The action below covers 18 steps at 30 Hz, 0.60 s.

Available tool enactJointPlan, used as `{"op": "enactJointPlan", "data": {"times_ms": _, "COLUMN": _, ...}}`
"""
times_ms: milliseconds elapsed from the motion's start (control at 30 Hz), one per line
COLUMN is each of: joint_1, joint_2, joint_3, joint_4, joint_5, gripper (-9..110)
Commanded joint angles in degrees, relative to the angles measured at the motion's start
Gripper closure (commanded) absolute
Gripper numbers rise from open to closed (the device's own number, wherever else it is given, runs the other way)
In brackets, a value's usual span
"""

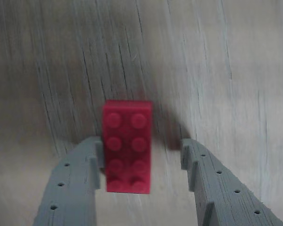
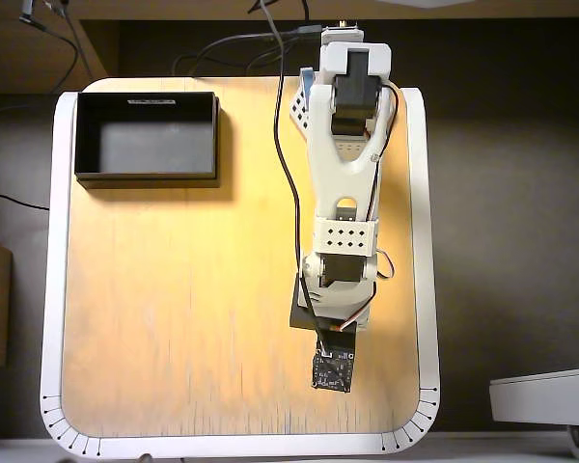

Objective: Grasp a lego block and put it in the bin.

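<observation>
Claw (image 1: 142,165) was open in the wrist view, grey fingers either side of the lego block (image 1: 127,147). The block sat on the wooden table (image 2: 174,289), studs up, long axis running along the fingers, not yet clamped.

It wasn't centred. The left finger (image 1: 80,183) looked to be touching or just beside the block's left face, while the right finger (image 1: 217,188) stood clearly apart, with bare wood between (the picture was soft, so I couldn't tell contact from near-contact on the left).

Risks as I judged them:
- Closing from that offset would mean the left finger sweeps in and shoves the block sideways against the right one. It could yaw and end up pinched on a corner instead of flat faces.
- Smooth plastic, narrow grey fingers: a skewed pinch could squirt the block out toward the far end of the gap.
- Only the near part of the block lay between the fingers. A shallow bite might let it droop or drop on the lift.

The overhead view didn't show the block at all, since the arm (image 2: 343,193) covered it. The bin (image 2: 147,176) sat at the far left corner of the table, well apart from the claw, so a weak grip would have a long carry in which to fail.
</observation>
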Motion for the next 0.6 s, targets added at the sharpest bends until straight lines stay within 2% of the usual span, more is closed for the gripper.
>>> {"op": "enactJointPlan", "data": {"times_ms": 0, "joint_1": 0.35, "joint_2": 0.79, "joint_3": -2.11, "joint_4": -1.14, "joint_5": 0.18, "gripper": 91}}
{"op": "enactJointPlan", "data": {"times_ms": 233, "joint_1": 0.44, "joint_2": 0.79, "joint_3": -2.11, "joint_4": -1.14, "joint_5": -0.18, "gripper": 101}}
{"op": "enactJointPlan", "data": {"times_ms": 567, "joint_1": 0.79, "joint_2": 5.98, "joint_3": -2.11, "joint_4": 2.37, "joint_5": -0.88, "gripper": 101}}
